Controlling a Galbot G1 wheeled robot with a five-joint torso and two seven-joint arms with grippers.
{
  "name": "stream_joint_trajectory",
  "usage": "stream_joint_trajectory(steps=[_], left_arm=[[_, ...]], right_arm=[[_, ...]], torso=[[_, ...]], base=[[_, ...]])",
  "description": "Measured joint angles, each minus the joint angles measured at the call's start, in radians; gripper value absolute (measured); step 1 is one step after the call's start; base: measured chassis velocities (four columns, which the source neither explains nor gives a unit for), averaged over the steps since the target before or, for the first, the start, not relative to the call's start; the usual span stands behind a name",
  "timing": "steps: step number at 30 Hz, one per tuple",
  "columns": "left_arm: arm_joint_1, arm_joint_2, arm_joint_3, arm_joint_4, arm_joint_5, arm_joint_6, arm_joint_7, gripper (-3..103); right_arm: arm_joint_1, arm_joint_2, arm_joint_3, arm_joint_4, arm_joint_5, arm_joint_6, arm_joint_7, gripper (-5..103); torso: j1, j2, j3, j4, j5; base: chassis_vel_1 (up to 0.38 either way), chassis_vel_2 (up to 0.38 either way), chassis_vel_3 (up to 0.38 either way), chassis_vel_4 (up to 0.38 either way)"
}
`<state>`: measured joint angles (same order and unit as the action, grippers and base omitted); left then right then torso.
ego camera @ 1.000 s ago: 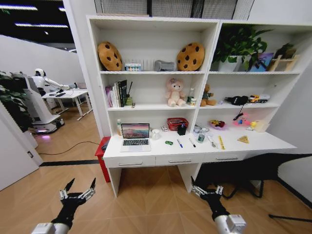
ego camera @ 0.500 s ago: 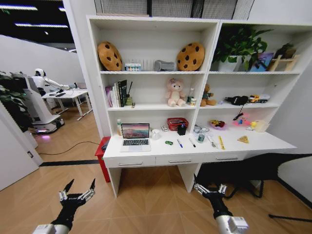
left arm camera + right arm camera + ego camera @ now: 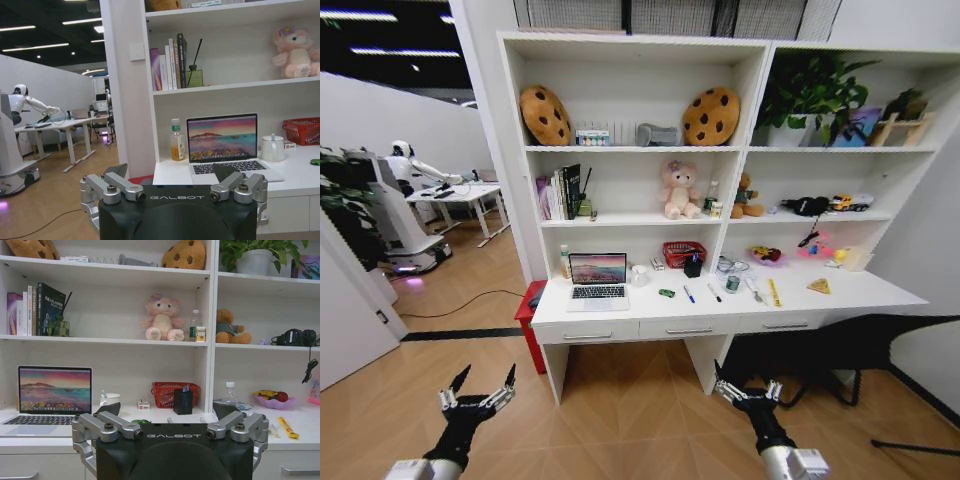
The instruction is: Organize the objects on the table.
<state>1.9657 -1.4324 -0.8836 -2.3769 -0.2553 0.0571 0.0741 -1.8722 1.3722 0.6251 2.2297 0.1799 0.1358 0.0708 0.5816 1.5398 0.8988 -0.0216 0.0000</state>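
Facing the counter (image 3: 840, 296) from well back, we saw the open laptop (image 3: 598, 280) at its left end as the likeliest casualty of a careless reach. Pens (image 3: 689, 294), the yellow ruler (image 3: 774, 292) and the tiny green car (image 3: 666, 293) could roll or slip when pinched. Left tool (image 3: 477, 392) and right tool (image 3: 745, 387) hung low, fingers spread, empty.

Right wrist view: the black gripper housing (image 3: 177, 452) hides the front of the long white desk top (image 3: 300, 432), covering the tiny green toy car and the pens. The thin silver laptop (image 3: 47, 399) is cut by the picture's edge.
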Motion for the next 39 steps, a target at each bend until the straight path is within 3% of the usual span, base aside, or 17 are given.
stream_joint_trajectory(steps=[13,28,32,34,35,39], left_arm=[[0.003,-0.008,-0.001,0.001,0.0,0.002,-0.001,96],[0.006,-0.01,-0.006,-0.001,0.001,0.001,-0.002,97],[0.009,-0.02,-0.004,0.004,0.012,-0.005,-0.01,97],[0.007,-0.02,-0.004,0.005,0.011,-0.01,-0.01,97],[0.006,-0.02,-0.004,0.005,0.011,-0.013,-0.01,97],[0.005,-0.015,-0.004,0.005,0.01,-0.014,-0.009,97]], right_arm=[[0.004,-0.005,-0.002,0.002,0.011,0.002,0.004,100],[0.008,0.0,-0.003,0.004,0.011,0.025,0.004,100],[0.029,-0.001,-0.017,-0.013,0.025,0.095,0.009,100],[0.031,-0.002,-0.017,-0.006,0.026,0.095,0.014,100],[0.033,-0.005,-0.015,-0.004,0.025,0.095,0.018,100],[0.032,-0.009,-0.006,-0.003,0.019,0.092,0.02,100]], torso=[[0.0,0.0,0.0,-0.0001,0.0001],[0.0,0.0,0.0,0.0,0.0003],[0.001,0.0,0.0,0.0004,0.0],[0.001,0.0,0.0,-0.0005,-0.0011],[0.002,-0.001,0.001,0.0008,0.0013],[0.001,-0.001,0.0,-0.0002,-0.0005]], base=[[-0.142,0.134,0.14,-0.139],[-0.286,0.28,0.295,-0.3],[-0.327,0.334,0.348,-0.316],[-0.321,0.24,0.271,-0.243],[-0.219,0.24,0.146,-0.206],[-0.116,0.148,0.051,-0.052]])
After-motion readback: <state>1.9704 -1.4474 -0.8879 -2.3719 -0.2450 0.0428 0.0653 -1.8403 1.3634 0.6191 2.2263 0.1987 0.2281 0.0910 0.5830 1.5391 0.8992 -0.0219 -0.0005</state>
